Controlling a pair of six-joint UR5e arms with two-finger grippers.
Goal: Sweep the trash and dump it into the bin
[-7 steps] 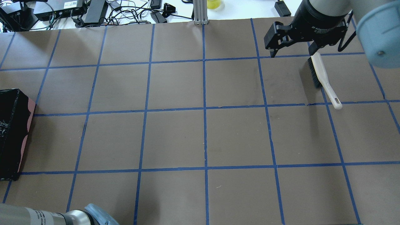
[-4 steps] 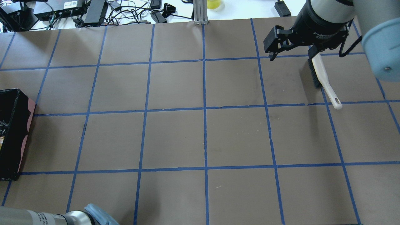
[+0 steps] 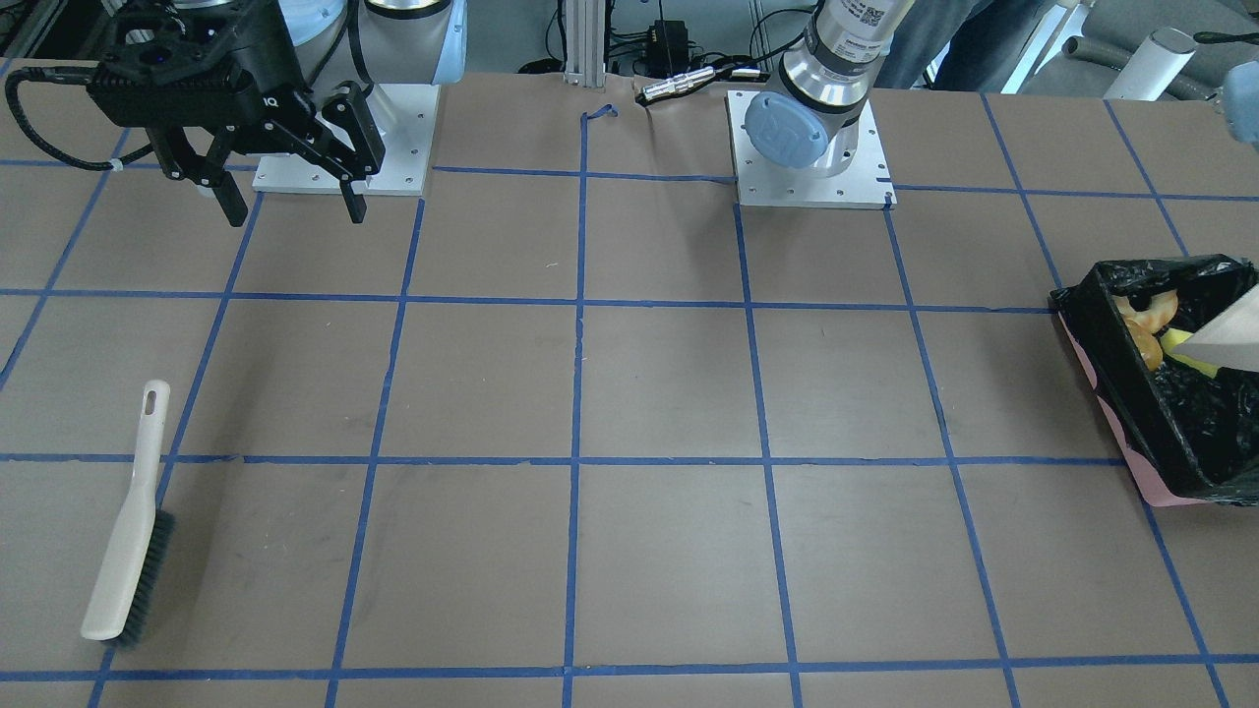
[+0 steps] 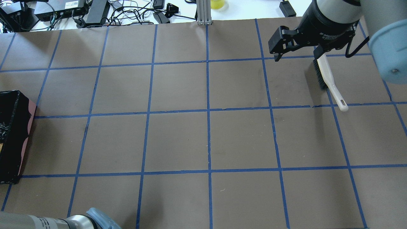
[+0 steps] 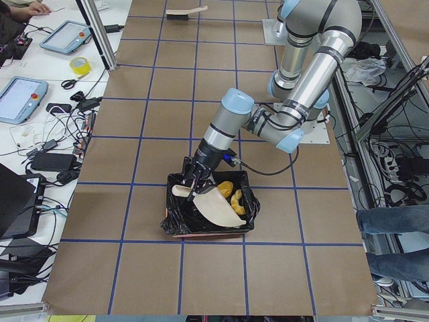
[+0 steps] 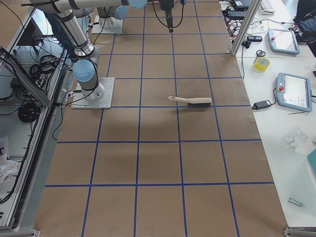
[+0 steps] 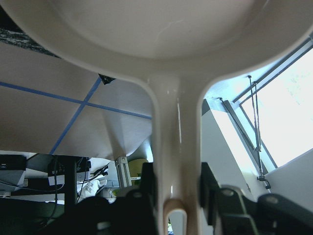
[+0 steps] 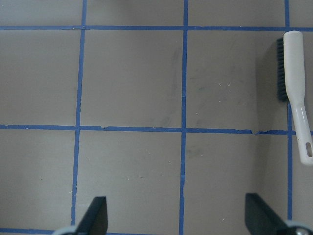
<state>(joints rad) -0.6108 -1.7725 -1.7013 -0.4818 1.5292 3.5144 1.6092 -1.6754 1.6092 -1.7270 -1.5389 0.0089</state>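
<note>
Left gripper [image 7: 177, 193]: clamped on the handle of the beige dustpan [image 5: 218, 208], pan tilted over bin [image 3: 1094, 329].
Trash [image 3: 1144, 343]: inside bin.
Right gripper [image 3: 295, 210]: fingers spread, empty, raised above table [image 3: 669, 393].
Brush [image 3: 126, 536]: lying flat, well apart.

Overhead, front views oppose; share bin [image 4: 16, 114] [image 3: 1107, 329], brush [image 4: 327, 76] [image 3: 128, 536].

There is one bin [image 3: 1131, 403], one dustpan [image 5: 218, 208], one brush [image 3: 128, 531] and three trash pieces [image 3: 1144, 346].
</note>
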